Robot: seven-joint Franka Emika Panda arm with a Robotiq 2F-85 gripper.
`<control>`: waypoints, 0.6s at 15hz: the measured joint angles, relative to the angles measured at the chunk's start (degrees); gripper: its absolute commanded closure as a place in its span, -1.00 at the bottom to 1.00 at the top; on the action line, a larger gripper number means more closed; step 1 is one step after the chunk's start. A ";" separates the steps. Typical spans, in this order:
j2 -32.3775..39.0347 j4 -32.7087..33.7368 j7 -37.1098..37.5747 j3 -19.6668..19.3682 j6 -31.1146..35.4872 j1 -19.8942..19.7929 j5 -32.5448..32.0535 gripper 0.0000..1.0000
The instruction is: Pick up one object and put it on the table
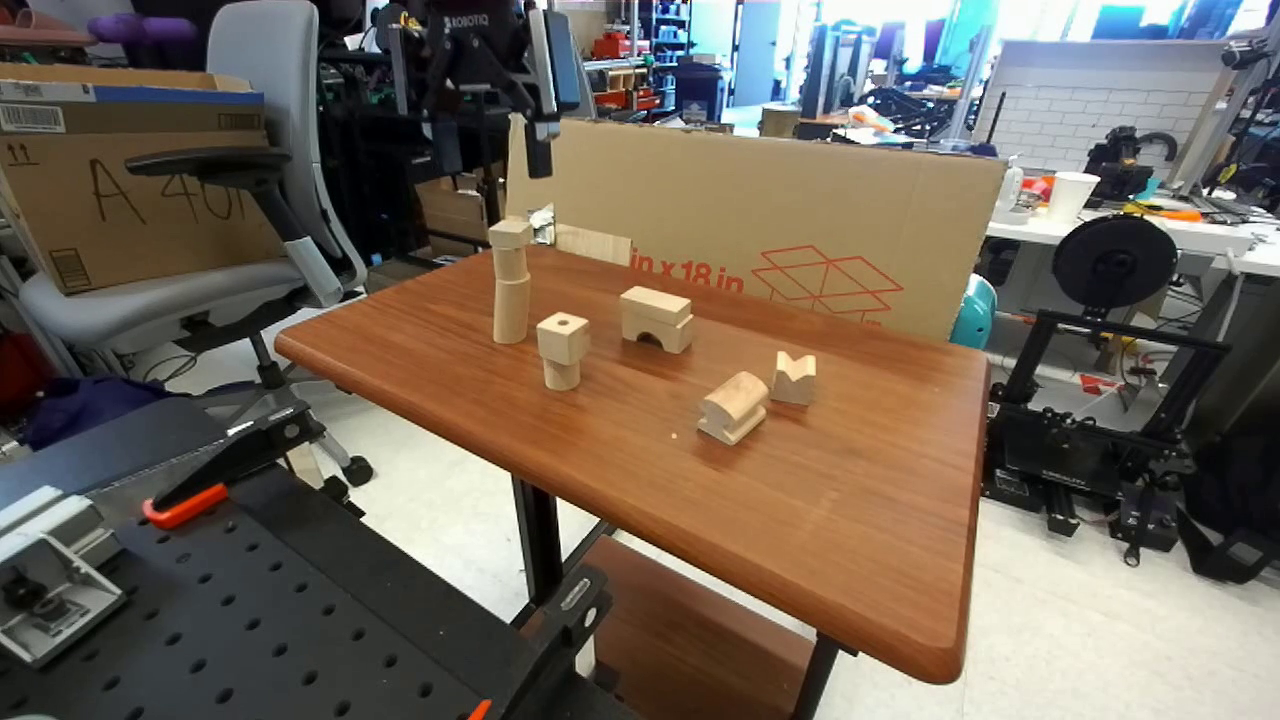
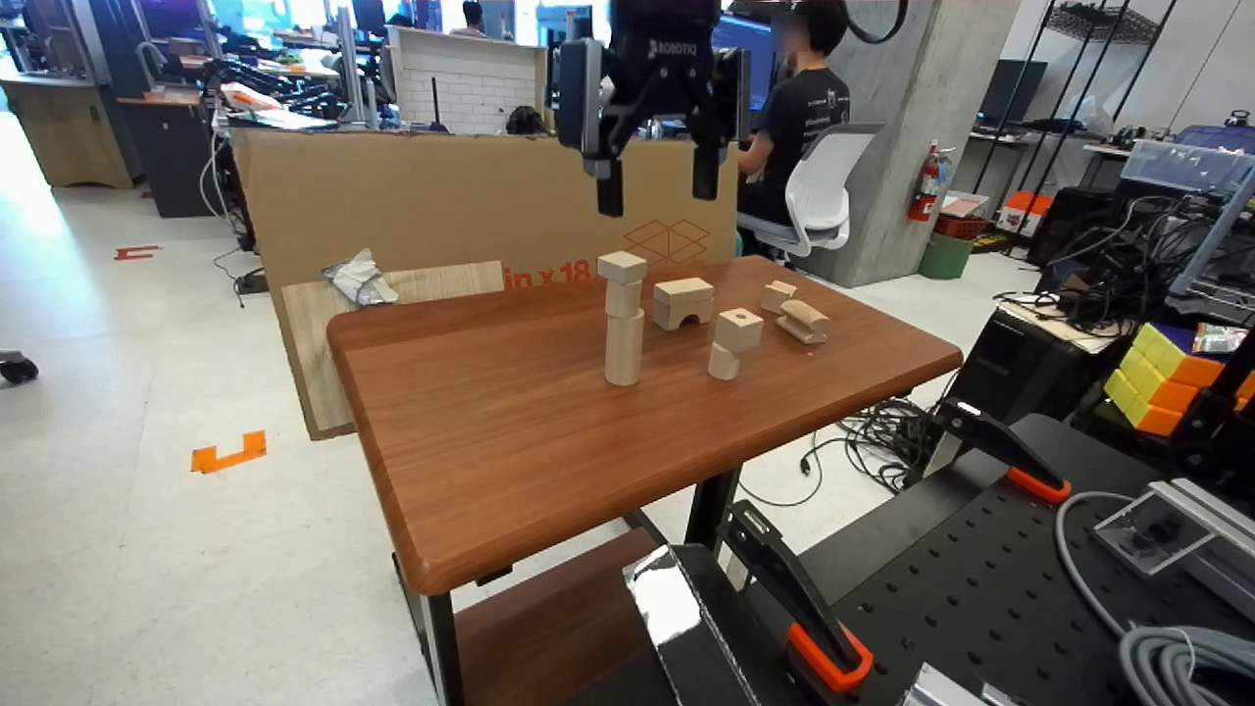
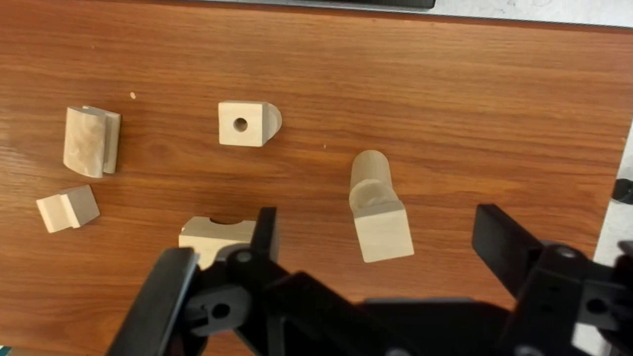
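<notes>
Gripper jaws are held apart over 1 wood-top table, w/ 1 3-block tower seen below & betw. them (wrist view), & 1 holed-cube stack, 1 arch stack, 1 round-topped pc. & 1 V-notched blk at/past 1 jaw.

- Large cardboard panel, in both exterior views.
- Grey office chair bearing a cardboard box, left of the panel in an exterior view.
- White cup, right of the panel in an exterior view.
- Person in a black shirt, beyond the panel's right end.
- Fire extinguisher, farther right of the panel.
- Orange tape on the floor, left of the panel.
</notes>
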 measured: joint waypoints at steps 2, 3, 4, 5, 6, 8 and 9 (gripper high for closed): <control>2.19 1.11 0.00 -0.24 0.03 0.01 -0.01 -1.00; 3.17 1.67 0.00 -0.30 0.03 0.03 -0.01 -1.00; 4.11 2.28 0.00 -0.33 0.03 0.08 -0.01 -1.00; 4.96 2.89 0.00 -0.34 0.03 0.19 -0.01 -1.00; 5.75 3.47 0.00 -0.34 0.03 0.33 -0.01 -1.00; 7.04 4.61 0.00 -0.35 0.03 0.71 -0.01 -1.00; 7.61 5.13 0.00 -0.35 0.03 0.93 -0.01 -1.00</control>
